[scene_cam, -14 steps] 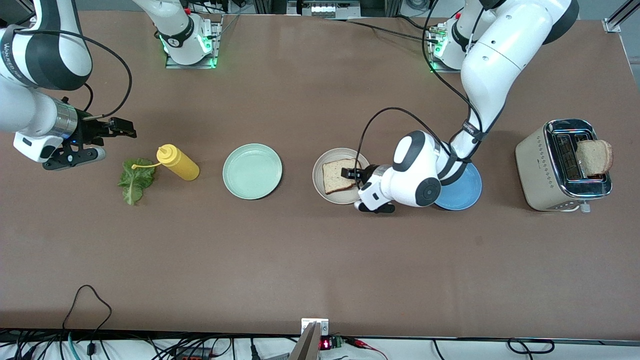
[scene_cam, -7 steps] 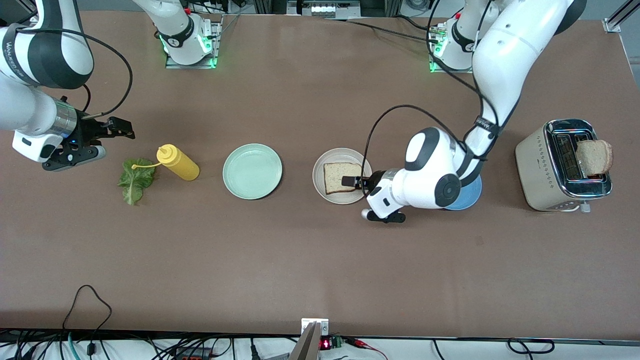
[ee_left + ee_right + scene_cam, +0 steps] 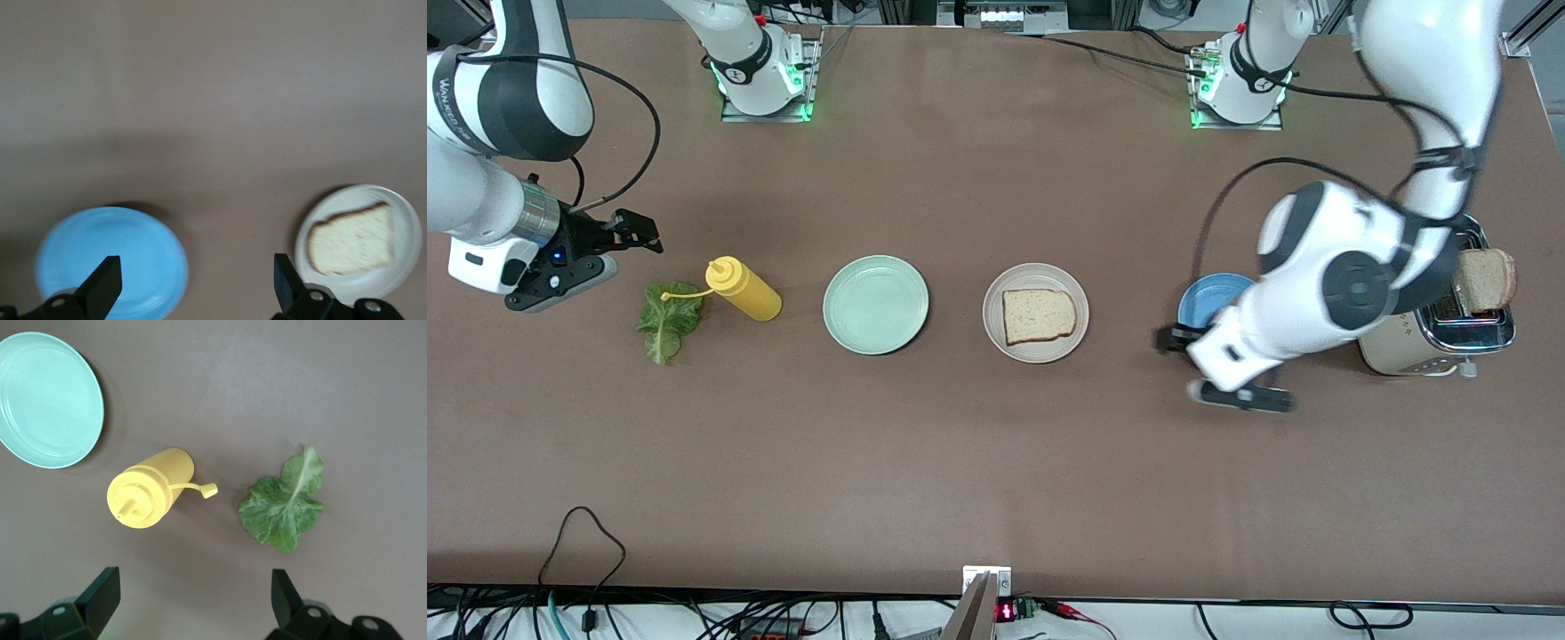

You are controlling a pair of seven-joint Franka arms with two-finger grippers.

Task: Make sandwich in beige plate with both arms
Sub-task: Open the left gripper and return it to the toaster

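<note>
The beige plate (image 3: pixel 1036 352) lies mid-table with one toast slice (image 3: pixel 1039 316) flat on it. A second toast slice (image 3: pixel 1485 280) sticks up from the toaster (image 3: pixel 1396 311). The green lettuce leaf (image 3: pixel 667 320) lies on the table toward the right arm's end. My left gripper (image 3: pixel 1169 340) is open and empty, over bare table between the beige plate and the blue plate (image 3: pixel 1214 298). The left wrist view shows its gripper (image 3: pixel 197 287), the toast (image 3: pixel 353 240) and the beige plate (image 3: pixel 410 240). My right gripper (image 3: pixel 640 231) is open and empty over the table beside the lettuce (image 3: pixel 283 510).
A yellow squeeze bottle (image 3: pixel 743 289) lies next to the lettuce, also in the right wrist view (image 3: pixel 150 497). A mint green plate (image 3: pixel 876 305) sits between the bottle and the beige plate. The blue plate (image 3: pixel 110 263) lies beside the toaster.
My left gripper has drawn off the toast on the beige plate and swung toward the toaster end, uncovering the beige plate. The toast stays on the plate. The right gripper barely moved.
</note>
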